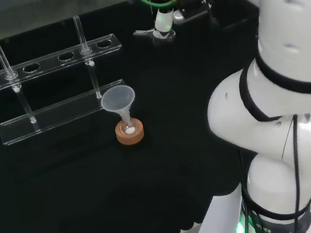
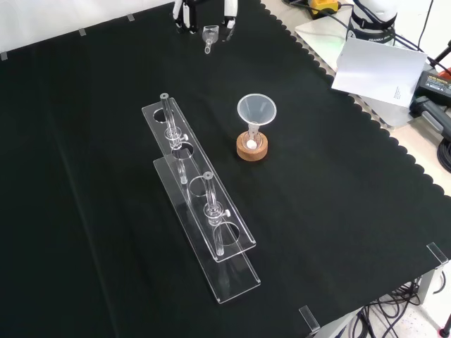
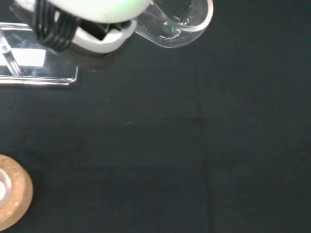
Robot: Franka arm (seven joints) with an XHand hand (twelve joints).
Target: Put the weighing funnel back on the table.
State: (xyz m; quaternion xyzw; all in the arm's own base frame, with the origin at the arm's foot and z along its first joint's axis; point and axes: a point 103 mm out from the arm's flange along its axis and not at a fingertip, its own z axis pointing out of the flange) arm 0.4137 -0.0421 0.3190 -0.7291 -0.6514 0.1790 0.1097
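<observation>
The weighing funnel (image 3: 181,20) is pinched between curled fingers (image 3: 92,34) of the hand (image 2: 187,15). It is held above the black cloth (image 2: 338,176), well beyond the funnel (image 2: 256,111) in the front view. The cork ring (image 2: 251,149) is seen under that funnel and the clear rack (image 2: 227,282) to its left.

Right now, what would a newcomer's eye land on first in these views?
The big funnel standing mouth up in a small flask on a cork ring, mid-cloth in the front view, with the long clear tube rack just left of it. At that view's top edge, the hand pinches the small clear weighing funnel.
</observation>
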